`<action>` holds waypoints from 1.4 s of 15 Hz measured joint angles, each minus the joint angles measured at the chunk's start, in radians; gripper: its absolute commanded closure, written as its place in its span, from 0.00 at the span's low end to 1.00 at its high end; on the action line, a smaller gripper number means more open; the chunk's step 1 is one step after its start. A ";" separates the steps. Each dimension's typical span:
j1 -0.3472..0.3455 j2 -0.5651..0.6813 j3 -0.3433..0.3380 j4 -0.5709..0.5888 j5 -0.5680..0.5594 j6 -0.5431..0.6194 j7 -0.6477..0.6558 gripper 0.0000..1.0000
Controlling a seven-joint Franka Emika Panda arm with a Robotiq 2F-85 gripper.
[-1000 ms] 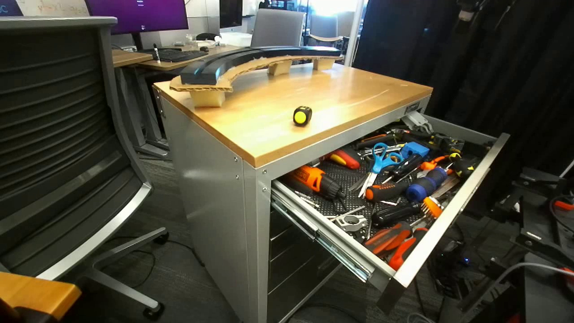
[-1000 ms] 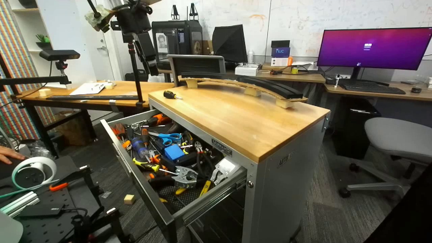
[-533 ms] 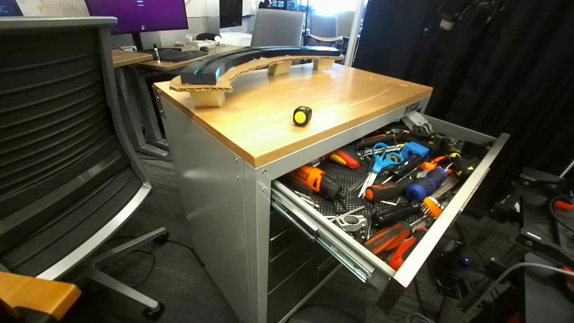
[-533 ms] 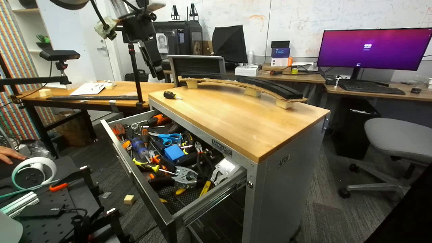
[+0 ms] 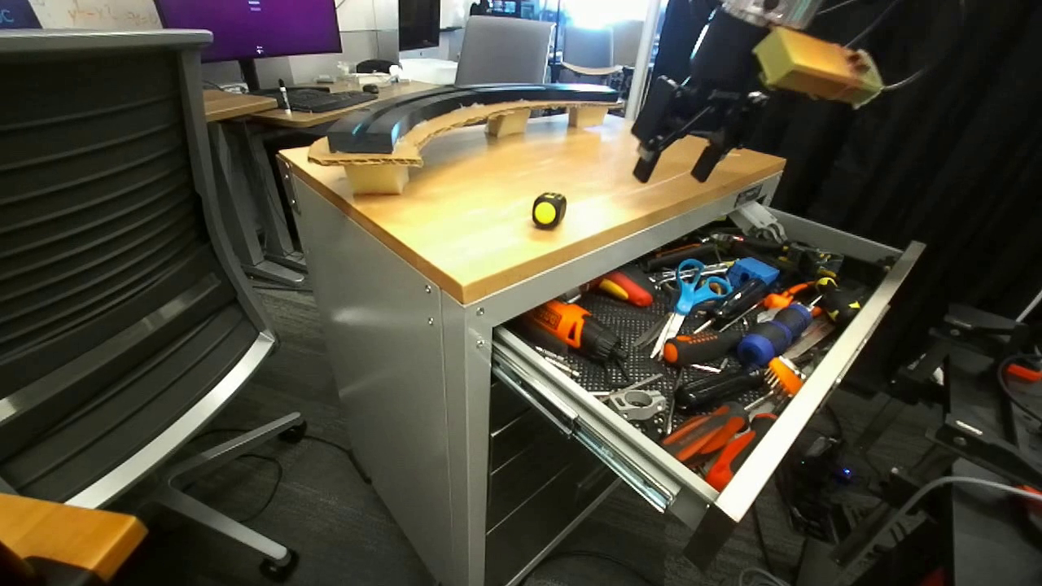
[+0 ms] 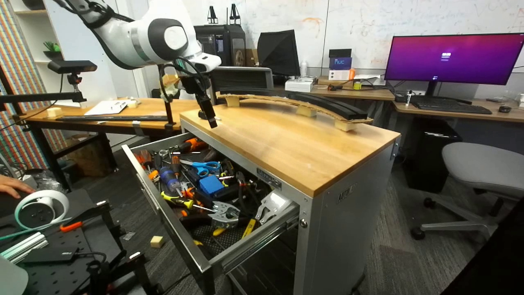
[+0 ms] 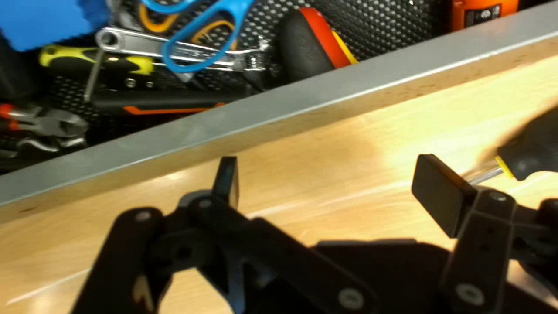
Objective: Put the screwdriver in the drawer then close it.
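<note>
Pale wood forms the surface [image 5: 488,213] beneath the fingers [image 7: 441,194], which are spread wide. To one side on it lies the stubby screwdriver [image 5: 549,210], its tip seemingly hidden behind one finger in the wrist view. Past the edge, the drawer [image 5: 817,382] sits pulled out, crowded with tools [image 5: 702,347]; farther back, a monitor [image 6: 452,61] stands before a whiteboard [image 6: 364,20].

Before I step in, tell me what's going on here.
A black two-fingered robot gripper hangs open over the pale wooden top of a grey metal cabinet, holding nothing. The stubby black-and-yellow screwdriver lies on that top, not yet picked up. The long, shallow grey metal drawer is pulled open, with loose hand tools inside. Stowing and closing remain.
</note>
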 measured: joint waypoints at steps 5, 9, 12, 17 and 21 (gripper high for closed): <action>0.127 0.240 -0.043 0.280 -0.261 -0.009 0.276 0.00; 0.273 0.393 -0.124 0.504 -0.279 -0.111 0.323 0.00; 0.389 0.416 -0.174 0.576 -0.262 -0.148 0.337 0.00; 0.483 0.413 -0.178 0.609 -0.187 -0.252 0.338 0.42; 0.522 0.404 -0.214 0.605 -0.212 -0.361 0.369 0.73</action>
